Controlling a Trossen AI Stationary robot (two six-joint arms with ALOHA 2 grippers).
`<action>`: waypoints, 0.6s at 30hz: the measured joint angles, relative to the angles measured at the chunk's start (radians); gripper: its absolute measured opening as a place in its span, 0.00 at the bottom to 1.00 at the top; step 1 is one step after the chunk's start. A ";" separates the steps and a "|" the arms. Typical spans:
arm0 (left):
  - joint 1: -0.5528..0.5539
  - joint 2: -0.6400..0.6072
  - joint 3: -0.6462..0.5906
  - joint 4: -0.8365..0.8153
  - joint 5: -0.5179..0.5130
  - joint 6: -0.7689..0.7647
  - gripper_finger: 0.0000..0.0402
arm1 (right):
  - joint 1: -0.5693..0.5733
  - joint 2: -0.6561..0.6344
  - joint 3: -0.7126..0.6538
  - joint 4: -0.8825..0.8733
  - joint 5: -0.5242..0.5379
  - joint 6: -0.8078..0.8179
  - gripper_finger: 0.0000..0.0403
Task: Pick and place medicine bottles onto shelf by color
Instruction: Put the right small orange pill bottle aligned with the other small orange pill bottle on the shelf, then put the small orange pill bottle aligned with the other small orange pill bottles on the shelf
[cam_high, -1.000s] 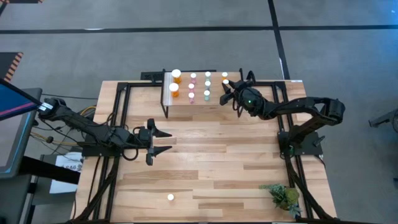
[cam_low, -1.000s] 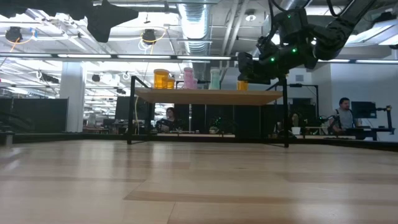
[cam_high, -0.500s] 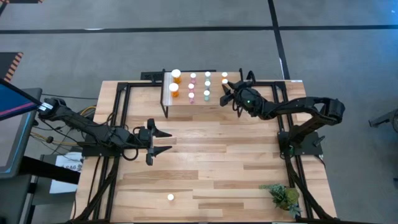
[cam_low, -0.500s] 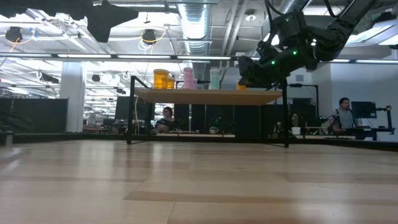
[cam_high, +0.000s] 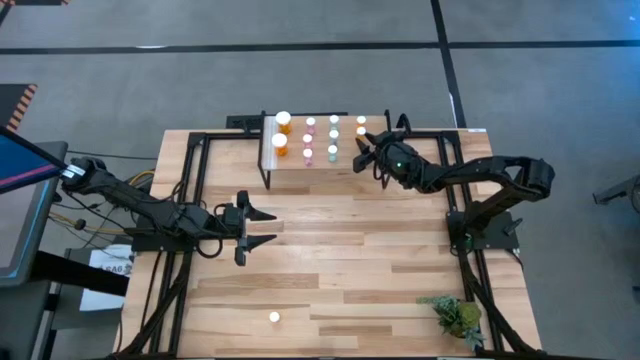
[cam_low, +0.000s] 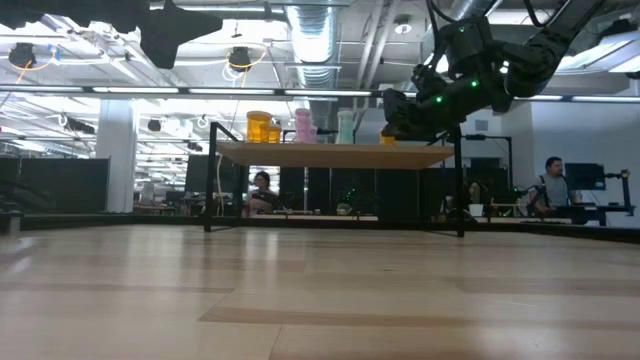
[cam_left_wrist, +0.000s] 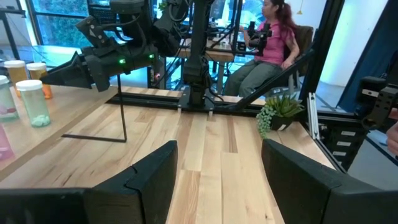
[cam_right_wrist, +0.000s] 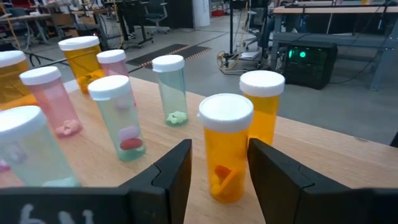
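Right gripper (cam_right_wrist: 217, 168) now loosened astride orange bottle (cam_right_wrist: 225, 147)

Translucent plastic bottles (cam_right_wrist: 226, 146), light-wood shelf (cam_right_wrist: 311, 165)

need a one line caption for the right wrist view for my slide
Right gripper open around a small orange white-capped medicine bottle standing on the light-wood shelf, beside pink and teal bottles.

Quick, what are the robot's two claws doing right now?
Left gripper: open, holding nothing, over the table.
Right gripper: open around an orange bottle on the shelf, not gripping it.
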 joint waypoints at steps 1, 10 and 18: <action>0.000 0.000 0.000 -0.001 0.000 0.000 0.55 | 0.000 0.000 0.000 -0.001 0.000 0.000 0.45; 0.000 0.000 0.000 -0.002 0.000 0.000 0.55 | 0.006 0.000 0.000 -0.004 0.003 -0.008 0.53; 0.000 0.000 0.000 -0.012 0.000 -0.013 0.55 | 0.018 -0.002 0.001 -0.050 0.005 -0.037 0.57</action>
